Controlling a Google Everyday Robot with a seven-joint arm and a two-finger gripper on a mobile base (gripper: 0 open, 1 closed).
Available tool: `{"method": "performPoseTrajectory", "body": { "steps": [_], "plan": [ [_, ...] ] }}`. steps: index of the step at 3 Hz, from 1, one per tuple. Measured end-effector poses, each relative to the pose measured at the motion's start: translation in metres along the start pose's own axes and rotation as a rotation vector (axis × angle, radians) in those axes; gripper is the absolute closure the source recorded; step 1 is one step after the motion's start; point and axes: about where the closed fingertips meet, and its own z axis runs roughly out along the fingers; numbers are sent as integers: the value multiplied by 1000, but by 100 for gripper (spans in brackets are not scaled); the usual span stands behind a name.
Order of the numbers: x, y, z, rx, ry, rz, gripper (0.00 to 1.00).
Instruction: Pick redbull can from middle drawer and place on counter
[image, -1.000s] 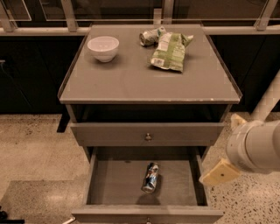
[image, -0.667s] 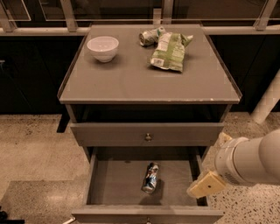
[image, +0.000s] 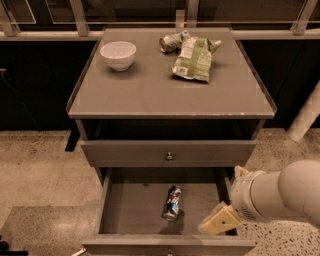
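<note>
The gripper (image: 220, 221) hangs at the open middle drawer's (image: 131, 212) right front corner, in view at the end of the pale arm (image: 280, 192), spread wide open. The redbull can (image: 172, 202) lies on its side mid-drawer, label unreadable. On the desk (image: 150, 92), the green bag's (image: 195, 59) print is illegible too.

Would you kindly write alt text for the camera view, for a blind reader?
A redbull can lies in the open middle drawer; the claw hovers at the drawer's right side, apart from the can. The counter holds a white bowl, a crumpled can and a green bag.
</note>
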Motion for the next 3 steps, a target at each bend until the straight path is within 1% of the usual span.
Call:
{"method": "performPoseTrajectory", "body": {
  "steps": [1, 2, 3],
  "plan": [
    [1, 0, 0, 17, 4, 12, 0],
    [6, 14, 23, 51, 10, 45, 0],
    [10, 8, 45, 122, 1, 54, 0]
  ]
}}
